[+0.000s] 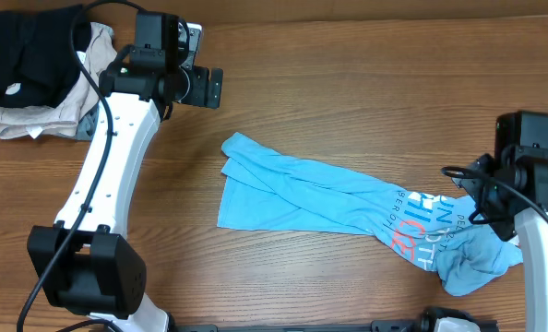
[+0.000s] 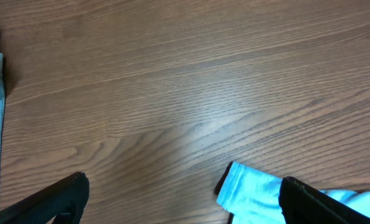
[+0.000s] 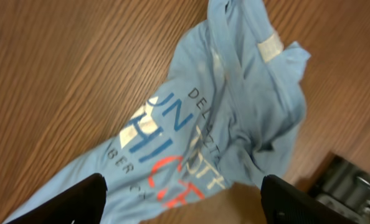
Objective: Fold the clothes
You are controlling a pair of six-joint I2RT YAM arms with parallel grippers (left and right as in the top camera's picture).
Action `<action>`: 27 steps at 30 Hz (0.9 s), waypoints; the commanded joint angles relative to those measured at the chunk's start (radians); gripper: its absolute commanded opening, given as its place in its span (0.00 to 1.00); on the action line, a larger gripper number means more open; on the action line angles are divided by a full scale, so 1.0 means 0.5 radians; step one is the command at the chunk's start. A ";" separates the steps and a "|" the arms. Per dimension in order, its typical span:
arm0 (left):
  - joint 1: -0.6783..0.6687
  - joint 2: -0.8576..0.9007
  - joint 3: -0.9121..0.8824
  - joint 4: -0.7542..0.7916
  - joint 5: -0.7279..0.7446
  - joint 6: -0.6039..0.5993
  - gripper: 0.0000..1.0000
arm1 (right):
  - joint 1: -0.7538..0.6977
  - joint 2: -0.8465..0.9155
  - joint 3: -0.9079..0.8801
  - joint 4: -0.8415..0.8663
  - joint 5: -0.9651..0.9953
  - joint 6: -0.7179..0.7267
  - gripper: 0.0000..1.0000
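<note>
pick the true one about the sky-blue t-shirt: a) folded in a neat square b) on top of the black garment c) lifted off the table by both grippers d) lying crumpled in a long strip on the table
d: the sky-blue T-shirt lies bunched and stretched out on the wooden table, not folded.

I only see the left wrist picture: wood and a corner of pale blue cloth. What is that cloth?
Observer: A sky-blue T-shirt, lying crumpled in a long strip across the table, unfolded.
Operator: Is there anything on it?
Observer: White and red-orange lettering near its right end.
Operator: Is the other arm holding it?
Observer: No; the right end effector is open above that printed end.
</note>
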 commanded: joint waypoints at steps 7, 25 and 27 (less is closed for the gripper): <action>0.005 0.183 0.032 0.018 0.008 0.037 1.00 | -0.761 0.024 -0.556 0.471 -0.613 -0.551 0.79; 0.008 0.198 0.032 0.018 0.006 0.039 1.00 | -0.949 0.461 -0.762 0.828 -0.559 -0.610 0.79; 0.008 0.198 0.032 0.021 0.005 0.039 1.00 | -0.949 0.521 -0.762 0.862 -0.558 -0.585 0.79</action>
